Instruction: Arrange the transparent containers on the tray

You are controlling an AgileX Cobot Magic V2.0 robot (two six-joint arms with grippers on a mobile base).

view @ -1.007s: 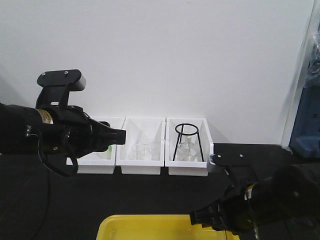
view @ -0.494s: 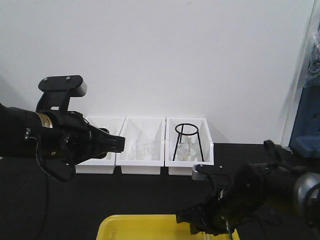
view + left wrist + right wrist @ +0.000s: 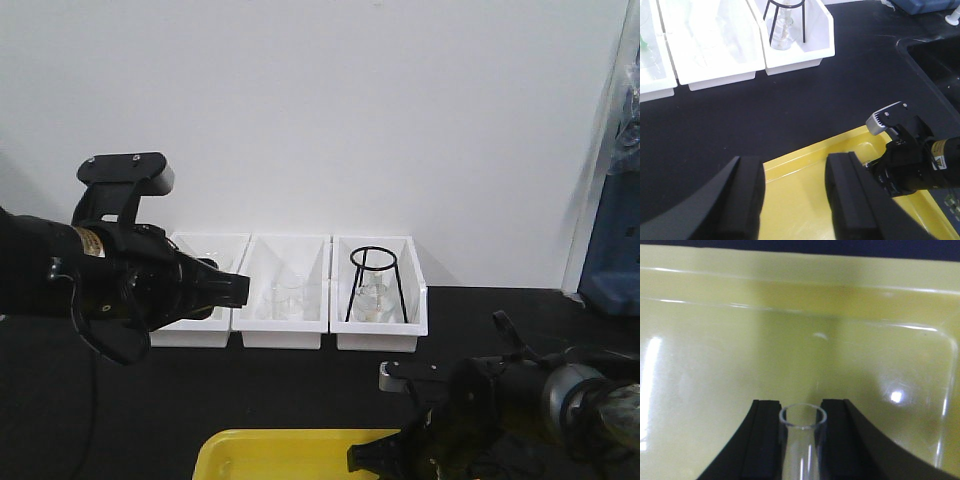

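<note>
One clear glass tube [image 3: 802, 440] sits pinched between the black fingers of the right gripper [image 3: 802, 435], its open rim pointing ahead of the jaws and toward a rounded corner of the yellow tray [image 3: 700, 355], whose glossy floor fills the space beyond and below the fingertips. Whether the tube's far end already touches that floor cannot be told. In the front view the right gripper [image 3: 385, 462] hangs low at the tray's [image 3: 290, 450] far right corner, so the container looks to be in the placing step, not yet released. The left gripper [image 3: 792, 195] hovers above the tray's other side with its jaws spread wide and nothing between them; the tray rim [image 3: 805, 150] runs across just ahead of its tips. Farther ahead, side by side across the dark tabletop [image 3: 790, 95], stand three white bins [image 3: 286, 320] against the wall, holding more clear glassware, the rightmost also a black wire stand [image 3: 376, 285]. The chief risk, as I judge it, is the tube itself: smooth, round and held only at its sides, it could slip or roll toward the rim if let go while tilted, and pressing it down hard onto the plastic could chip the glass or nudge the light tray sideways.
</note>
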